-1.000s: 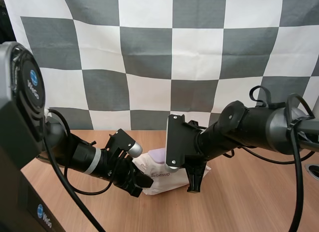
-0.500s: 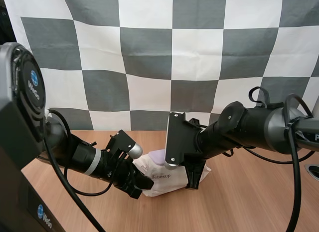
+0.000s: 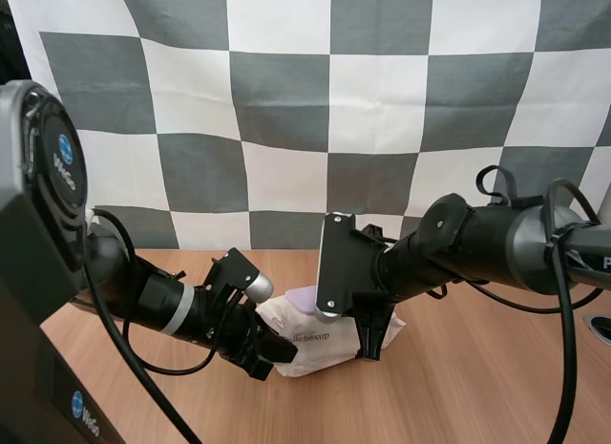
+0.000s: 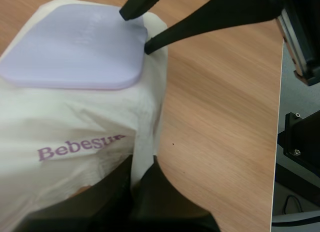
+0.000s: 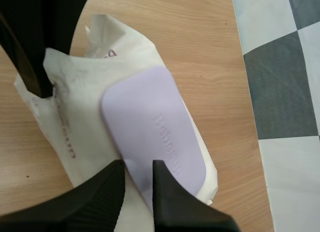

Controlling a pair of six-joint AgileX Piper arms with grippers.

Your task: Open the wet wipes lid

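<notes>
Pack (image 3: pixel 315 353) is lying flat on the table (image 3: pixel 477 387) between the two grippers. Its lilac lid (image 3: pixel 304 296) is facing up and sitting flush against the pack's top, closed. The purple "Bebesup" print is showing on the white wrapper beside the lid.

The left gripper (image 4: pixel 142 164) is clamping the pack's crimped end, on the print side. Its two fingers are nearly meeting, with the thin wrapper edge pinched between them. That end of the wrapper is looking crumpled around the grip.

The right gripper (image 5: pixel 138 164) is reaching down at the pack's opposite end. Its fingers are standing a little apart, not closed on anything. The tips are straddling a corner of the lid: one is over the lid's face, the other just beside its edge on the wrapper. The lid's rim is showing in the narrow gap between them. No part of the lid is lifting off the pack.

Both arms are stretching low over the table toward the pack, one from each side.
</notes>
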